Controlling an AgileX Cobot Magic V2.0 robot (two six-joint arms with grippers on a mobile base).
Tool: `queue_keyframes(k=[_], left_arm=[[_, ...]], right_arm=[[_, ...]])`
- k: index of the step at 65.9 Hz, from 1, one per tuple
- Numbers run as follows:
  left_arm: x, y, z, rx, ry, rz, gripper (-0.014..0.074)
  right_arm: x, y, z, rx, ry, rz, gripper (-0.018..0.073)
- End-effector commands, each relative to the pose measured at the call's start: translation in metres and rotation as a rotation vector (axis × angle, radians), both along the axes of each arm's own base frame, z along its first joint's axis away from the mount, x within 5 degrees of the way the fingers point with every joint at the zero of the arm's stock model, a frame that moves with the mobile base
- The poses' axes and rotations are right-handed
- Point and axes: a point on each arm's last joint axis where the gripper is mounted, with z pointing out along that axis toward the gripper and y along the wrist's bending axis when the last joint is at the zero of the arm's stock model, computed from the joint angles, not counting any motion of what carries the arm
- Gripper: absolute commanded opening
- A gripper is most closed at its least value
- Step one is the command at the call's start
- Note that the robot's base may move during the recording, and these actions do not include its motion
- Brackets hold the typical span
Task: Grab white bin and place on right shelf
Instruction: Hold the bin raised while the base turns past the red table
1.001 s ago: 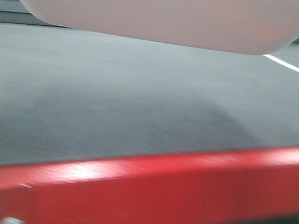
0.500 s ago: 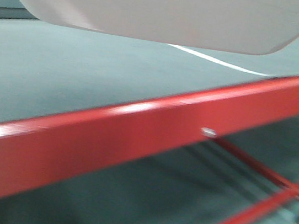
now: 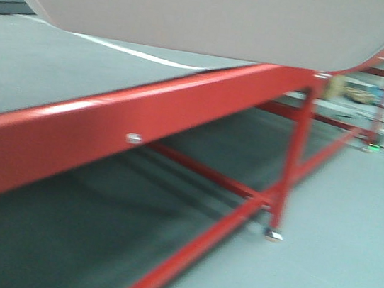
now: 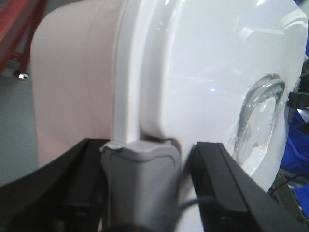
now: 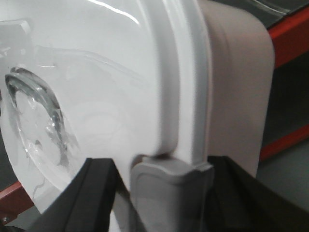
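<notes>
- Up top in the front view, the bin hangs clear of the table.
- Table has swept left within a second: the base is likely turning toward the shelf, which is not in view.
- Left claw and right claw each straddle a grey latch; clamped or not, I cannot tell.

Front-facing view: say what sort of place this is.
Probably a warehouse or workshop: a long red-framed metal table, a bare grey floor, and blue plastic bins past the white bin.

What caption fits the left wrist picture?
Left gripper holds the white bin by its grey latch, beside the clear lid handle.
</notes>
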Motion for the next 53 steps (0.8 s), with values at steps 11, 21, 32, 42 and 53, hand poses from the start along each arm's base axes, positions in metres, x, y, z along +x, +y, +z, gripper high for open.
queue_keyframes(k=[11, 21, 32, 42, 53], left_arm=[[-0.0200, -0.0126, 0.0271, -0.177, -0.044, -0.140, 0.0241], [-0.0200, -0.0126, 0.0271, -0.177, -0.044, -0.140, 0.0241], [-0.0200, -0.0126, 0.0271, -0.177, -0.044, -0.140, 0.0241], [-0.0200, -0.0126, 0.0271, -0.177, -0.044, -0.140, 0.0241], [-0.0200, -0.0126, 0.0271, -0.177, -0.044, -0.140, 0.0241]], right_arm=[[-0.0195, 0.0149, 0.0264, 0.161, -0.056, 0.161, 0.0424], [-0.0195, 0.0149, 0.0264, 0.161, -0.056, 0.161, 0.0424], [-0.0195, 0.0149, 0.0264, 0.161, -0.056, 0.161, 0.0424], [-0.0195, 0.0149, 0.0264, 0.161, -0.056, 0.161, 0.0424], [-0.0195, 0.0149, 0.0264, 0.161, -0.056, 0.161, 0.0424]])
